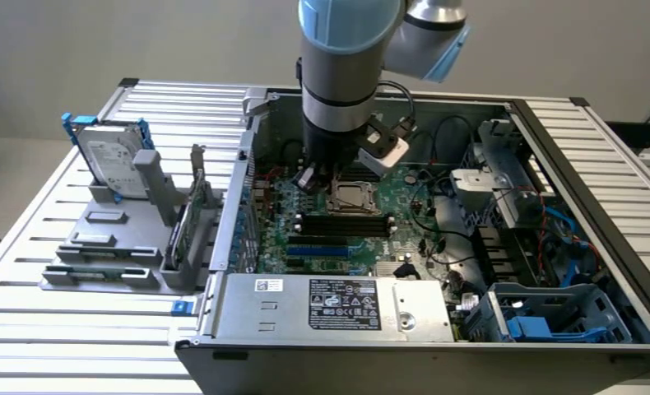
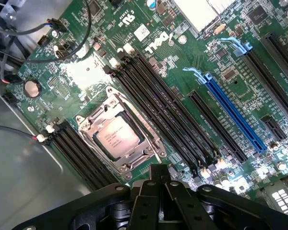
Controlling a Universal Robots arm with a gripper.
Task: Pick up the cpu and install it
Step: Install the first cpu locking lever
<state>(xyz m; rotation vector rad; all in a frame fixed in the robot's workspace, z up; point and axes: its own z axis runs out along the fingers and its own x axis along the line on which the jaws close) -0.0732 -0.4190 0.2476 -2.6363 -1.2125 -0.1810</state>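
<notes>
The cpu [image 2: 116, 137], a small flat square chip with a dull silver top, lies inside the metal-framed socket [image 2: 151, 145] of the green motherboard [image 2: 192, 52]. The socket frame is open around it. In the exterior view the cpu [image 1: 355, 196] sits in the middle of the board inside the open computer case. My gripper [image 1: 309, 178] hangs just above the board, beside the socket on the exterior view's left. In the wrist view the gripper [image 2: 159, 169] has its dark fingers drawn together, with nothing between them and a gap between them and the chip.
A silver hard drive with a blue frame [image 1: 114, 156] stands on a grey rack [image 1: 105, 255] at the exterior view's left. Black memory slots [image 2: 168, 110] and a blue slot [image 2: 235, 115] run beside the socket. The power supply [image 1: 331, 303], cables and drive cage [image 1: 555, 313] crowd the case.
</notes>
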